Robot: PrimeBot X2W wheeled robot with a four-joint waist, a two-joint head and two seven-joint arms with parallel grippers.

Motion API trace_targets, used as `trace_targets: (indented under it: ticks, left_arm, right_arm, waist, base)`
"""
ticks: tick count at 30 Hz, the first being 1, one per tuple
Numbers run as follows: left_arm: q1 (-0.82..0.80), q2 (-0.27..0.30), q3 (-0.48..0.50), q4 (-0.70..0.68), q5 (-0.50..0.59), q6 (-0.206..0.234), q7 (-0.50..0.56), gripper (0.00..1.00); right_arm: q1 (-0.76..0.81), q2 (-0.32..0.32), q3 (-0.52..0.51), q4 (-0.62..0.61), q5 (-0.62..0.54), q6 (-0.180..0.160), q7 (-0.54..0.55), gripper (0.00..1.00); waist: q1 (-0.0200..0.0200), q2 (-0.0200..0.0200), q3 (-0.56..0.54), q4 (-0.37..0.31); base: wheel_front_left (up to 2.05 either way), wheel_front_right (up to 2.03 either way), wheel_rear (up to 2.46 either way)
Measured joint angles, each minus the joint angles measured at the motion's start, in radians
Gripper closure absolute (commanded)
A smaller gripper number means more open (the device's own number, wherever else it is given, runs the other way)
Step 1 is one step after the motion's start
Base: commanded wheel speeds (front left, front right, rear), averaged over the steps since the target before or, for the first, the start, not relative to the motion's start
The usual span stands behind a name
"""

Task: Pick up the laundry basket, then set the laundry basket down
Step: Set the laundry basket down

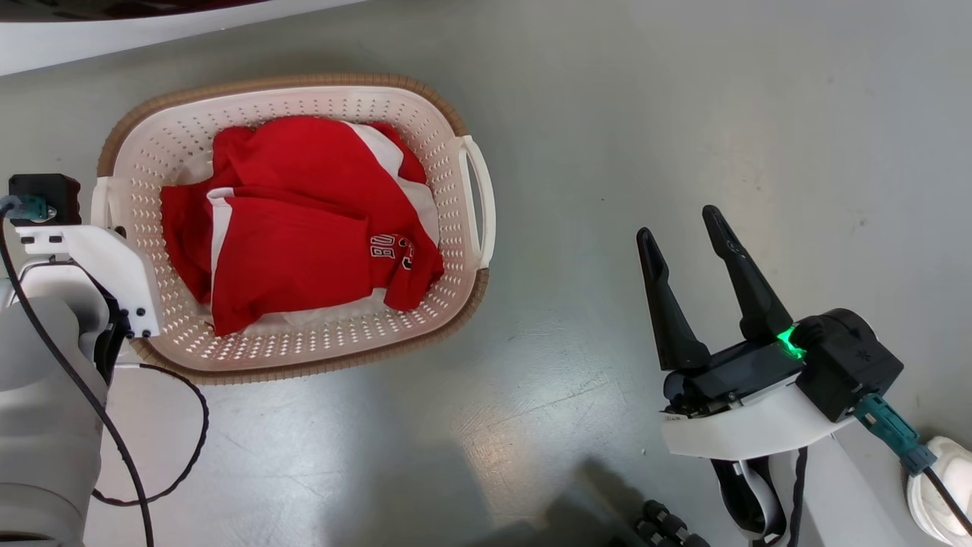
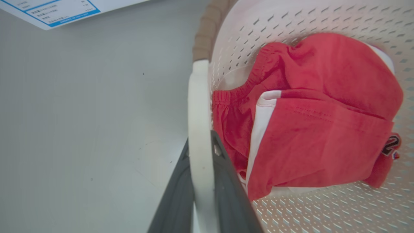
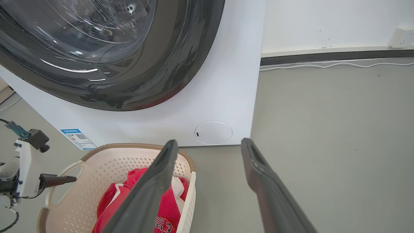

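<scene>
Our left gripper (image 2: 200,142) pinches one loop handle (image 2: 198,97) of the laundry basket (image 1: 319,346), which rests on the floor (image 1: 607,114), while our right gripper (image 1: 678,222) hangs open, so we judge lift and set-down both remain.

Straight ahead of the right pincer (image 3: 208,142) stands a white washing machine (image 3: 226,81) with a dark round door (image 3: 129,81). Off to the pincer's right, glossy grey floor (image 3: 323,129) meets a white wall (image 3: 323,22) with dark skirting (image 3: 323,55), a white cable (image 3: 323,65) and a socket (image 3: 401,37).

Left gripper (image 2: 200,144) pinches basket (image 2: 291,19) handle (image 2: 199,97); red clothes (image 2: 323,129) inside; grey floor (image 2: 90,113) left.
</scene>
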State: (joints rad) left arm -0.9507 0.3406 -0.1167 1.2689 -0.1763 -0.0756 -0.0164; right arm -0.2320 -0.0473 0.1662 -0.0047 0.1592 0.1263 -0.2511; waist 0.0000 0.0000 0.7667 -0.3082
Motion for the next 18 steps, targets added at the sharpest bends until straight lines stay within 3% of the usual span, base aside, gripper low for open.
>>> trace_targets:
  ticks: [18]
  left_arm:
    - [0.015, -0.077, 0.022, 0.022, -0.064, 0.041, -0.006, 1.00]
  right_arm:
    - [-0.017, -0.001, -0.007, 0.019, -0.027, 0.000, 0.000, 0.00]
  waist:
    - [0.0000, 0.0000, -0.023, 0.060]
  base:
    - [0.00, 0.00, 0.00]
